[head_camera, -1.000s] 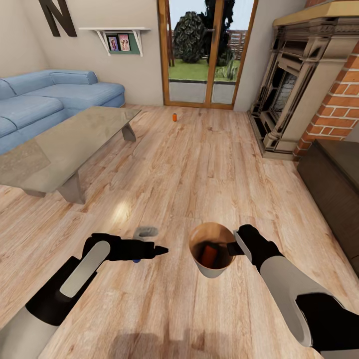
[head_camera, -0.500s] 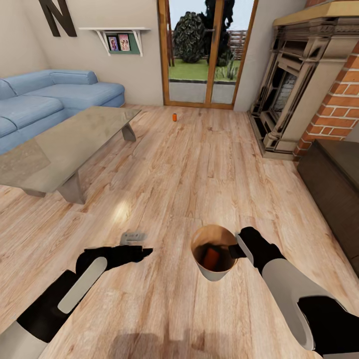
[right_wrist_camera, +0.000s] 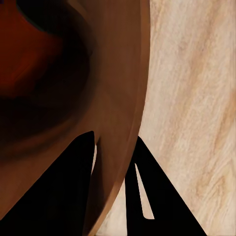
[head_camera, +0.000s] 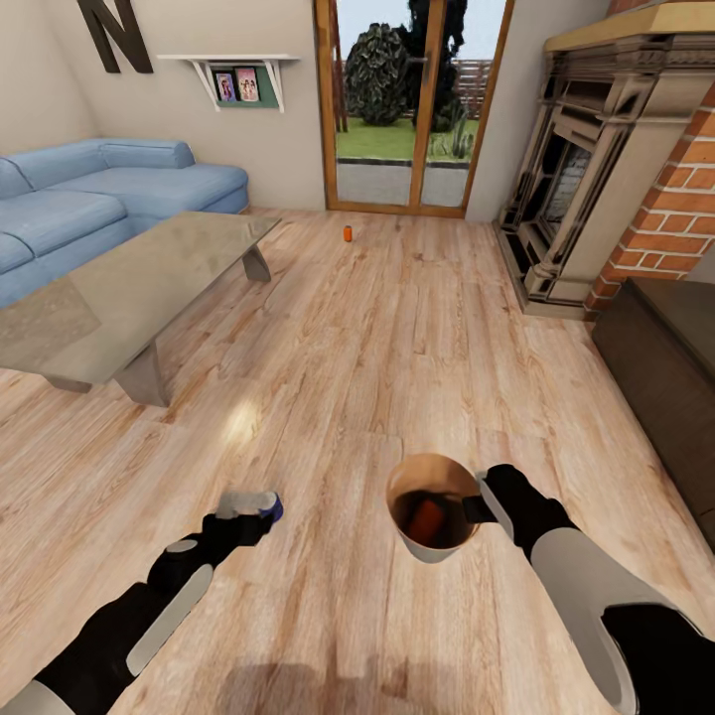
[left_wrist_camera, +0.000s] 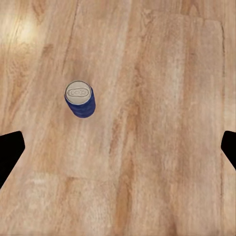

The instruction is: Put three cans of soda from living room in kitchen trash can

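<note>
- Pinching the rim of the trash can [head_camera: 433,542], the right jaws [head_camera: 475,508] sit low and right of centre in the head view; the right wrist view shows one finger inside the wall and one outside, closed on that thin edge. Such a narrow grip could let the bin swing or slip if the arm moves sharply.
- Inside the bin lies one orange can [head_camera: 429,516], tilted against the wall. A tipped bin would probably spill it back onto the plank floor [head_camera: 397,328].
- The left jaws [head_camera: 260,512], at the lower left of the head view, stand wide apart and hold nothing; the left wrist view shows only their dark tips at its two side edges.
- The blue can [left_wrist_camera: 80,100] stands upright on the floor, and in the left wrist view it lies well toward one fingertip rather than midway between them. Closing from there would likely knock it over, and a fallen can would roll.
- In the head view the gripper covers most of that can, so its height above the can is hard to judge; coming down too far could hit the pale top.
- A second orange can [head_camera: 348,233] stands far off at the upper middle of the head view, near the glass doors [head_camera: 412,104]. Reaching it means driving while carrying the bin, and the low glass-topped surface [head_camera: 129,288] at the left is something to steer clear of.
</note>
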You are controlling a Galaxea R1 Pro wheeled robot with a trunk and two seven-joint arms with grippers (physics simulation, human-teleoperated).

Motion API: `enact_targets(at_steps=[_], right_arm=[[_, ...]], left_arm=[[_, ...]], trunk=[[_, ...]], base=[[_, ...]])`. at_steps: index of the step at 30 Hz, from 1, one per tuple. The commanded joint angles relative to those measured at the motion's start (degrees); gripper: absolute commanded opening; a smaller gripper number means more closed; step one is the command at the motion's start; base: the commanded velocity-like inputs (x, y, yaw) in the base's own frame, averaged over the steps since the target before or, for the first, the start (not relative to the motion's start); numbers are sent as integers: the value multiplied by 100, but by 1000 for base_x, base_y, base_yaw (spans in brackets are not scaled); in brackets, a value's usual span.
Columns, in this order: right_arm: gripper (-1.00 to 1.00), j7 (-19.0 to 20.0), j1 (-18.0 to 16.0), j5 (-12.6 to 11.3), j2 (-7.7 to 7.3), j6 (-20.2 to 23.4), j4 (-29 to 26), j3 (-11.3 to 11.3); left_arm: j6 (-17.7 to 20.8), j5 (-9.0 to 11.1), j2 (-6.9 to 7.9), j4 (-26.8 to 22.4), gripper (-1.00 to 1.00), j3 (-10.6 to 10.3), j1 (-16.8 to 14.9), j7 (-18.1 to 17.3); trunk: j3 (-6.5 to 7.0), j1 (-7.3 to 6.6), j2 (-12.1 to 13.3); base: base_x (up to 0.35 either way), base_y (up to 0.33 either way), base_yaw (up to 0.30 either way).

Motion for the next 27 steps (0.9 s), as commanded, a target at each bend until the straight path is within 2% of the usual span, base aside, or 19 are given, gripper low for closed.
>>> enact_targets(at_steps=[1,12,27], right_arm=[[-100,17,0,-15,-11,-3,-3,-1],[-100,17,6,-14,-46,-10,-11,5],[-100,17,13,-22,-45,-10,-29,11]], left_arm=[[-25,-3,-2,25,100,0,5,-1],[-120,-15,-7,122,100,-7,22,-4],[-122,-7,-7,115,100,-3,23,-4]], trunk=[[1,0,0],[-7,0,0],[-127,0,0]], base=[[0,0,0],[0,0,0],[0,0,0]])
